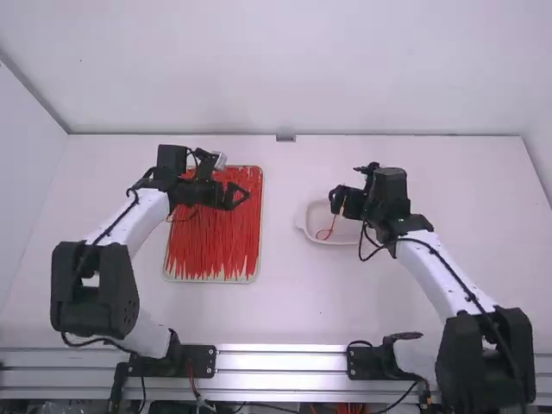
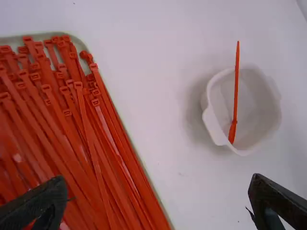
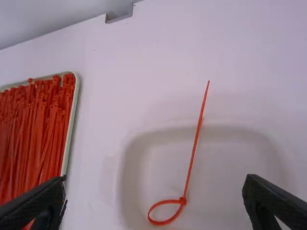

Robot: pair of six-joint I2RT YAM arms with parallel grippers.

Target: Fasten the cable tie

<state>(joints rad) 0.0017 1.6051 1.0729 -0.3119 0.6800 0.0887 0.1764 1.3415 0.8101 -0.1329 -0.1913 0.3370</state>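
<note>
A looped, fastened orange cable tie [image 3: 165,212] lies in a white bowl [image 3: 125,163], its straight tail leaning over the rim. In the high view the tie [image 1: 326,229] shows as a thin orange line in the bowl [image 1: 304,226]. My right gripper [image 1: 338,200] hovers just above the bowl, open with nothing between its fingers [image 3: 36,203]. My left gripper [image 1: 231,197] hangs open over the tray [image 1: 260,226] of loose orange cable ties [image 1: 216,237]. From the left wrist the ties [image 2: 57,124], the bowl [image 2: 209,103] and the tie [image 2: 235,96] in it show.
The tray [image 2: 84,44] holds several straight ties [image 3: 33,129] packed side by side. A small grey bracket [image 1: 285,136] sits at the table's far edge. Bare white table lies between tray and bowl and toward the front.
</note>
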